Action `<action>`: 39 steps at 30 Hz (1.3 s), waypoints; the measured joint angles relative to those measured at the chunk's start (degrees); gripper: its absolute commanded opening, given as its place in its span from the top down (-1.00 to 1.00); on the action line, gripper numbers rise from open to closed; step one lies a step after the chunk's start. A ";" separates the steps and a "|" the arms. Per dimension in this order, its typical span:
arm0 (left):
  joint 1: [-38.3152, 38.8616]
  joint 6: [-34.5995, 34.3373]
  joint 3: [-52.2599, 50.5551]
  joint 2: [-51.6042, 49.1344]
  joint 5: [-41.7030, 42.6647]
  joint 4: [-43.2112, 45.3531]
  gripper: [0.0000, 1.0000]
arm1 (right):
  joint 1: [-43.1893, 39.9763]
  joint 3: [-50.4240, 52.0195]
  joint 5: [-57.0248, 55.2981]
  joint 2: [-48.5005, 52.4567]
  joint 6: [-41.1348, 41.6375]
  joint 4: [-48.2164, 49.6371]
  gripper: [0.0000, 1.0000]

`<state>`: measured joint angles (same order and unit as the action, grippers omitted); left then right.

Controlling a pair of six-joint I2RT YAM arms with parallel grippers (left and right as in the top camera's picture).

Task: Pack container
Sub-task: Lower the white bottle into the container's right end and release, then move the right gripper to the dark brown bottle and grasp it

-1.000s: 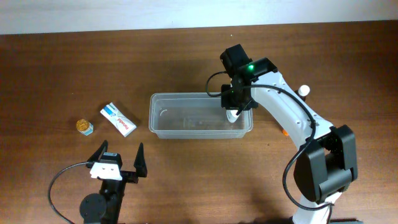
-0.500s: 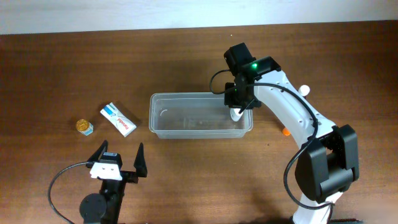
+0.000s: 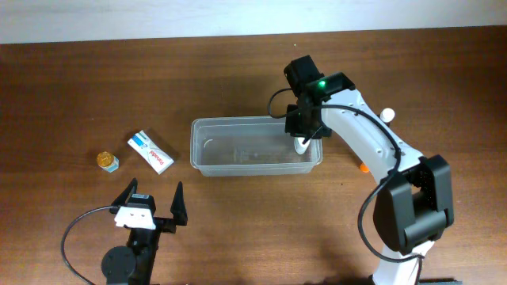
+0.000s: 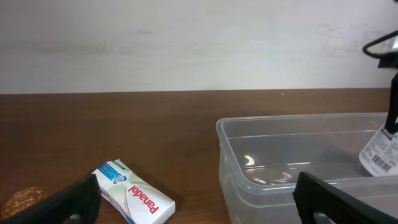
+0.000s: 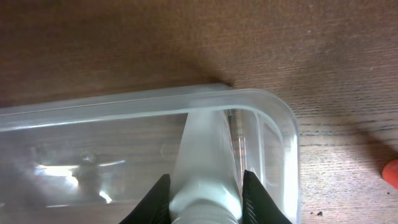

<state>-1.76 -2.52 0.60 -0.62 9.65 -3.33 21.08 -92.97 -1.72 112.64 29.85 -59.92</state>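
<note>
On a brown wooden table (image 3: 79, 79), a small gold-lidded jar (image 3: 108, 161) and a white-and-blue cardboard box (image 3: 150, 152) are seen at left, near the wide-open left gripper (image 3: 154, 190). The clear plastic rectangular container (image 3: 193, 146) is centred, long axis left to right. At its right end a white bottle (image 5: 202, 155), mostly hidden overhead, is clamped by the right gripper (image 3: 302, 141). A small orange object (image 3: 362, 167) is half covered by the arm.

I see a dark brown wooden counter (image 3: 71, 87); a plain pale wall (image 4: 186, 43) rises behind its far edge.
</note>
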 measured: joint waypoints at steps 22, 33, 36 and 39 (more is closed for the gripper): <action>0.00 0.00 0.00 0.00 0.00 0.00 -0.99 | -0.07 -19.74 1.55 1.11 -2.82 -15.17 -0.31; 0.00 0.00 0.00 0.00 0.00 0.00 -0.99 | -15.47 -46.16 1.20 0.87 -11.23 -34.95 -0.93; 0.00 0.00 0.00 0.00 0.00 0.00 -0.99 | -22.69 -45.94 1.05 0.90 -11.89 -37.07 -0.93; 0.00 0.00 0.00 0.00 0.00 0.00 -0.99 | -26.82 -43.04 1.05 0.90 -12.37 -36.92 -0.93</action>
<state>-1.76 -2.52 0.60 -0.62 9.65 -3.33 -5.74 -136.00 -0.67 113.54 17.47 -96.84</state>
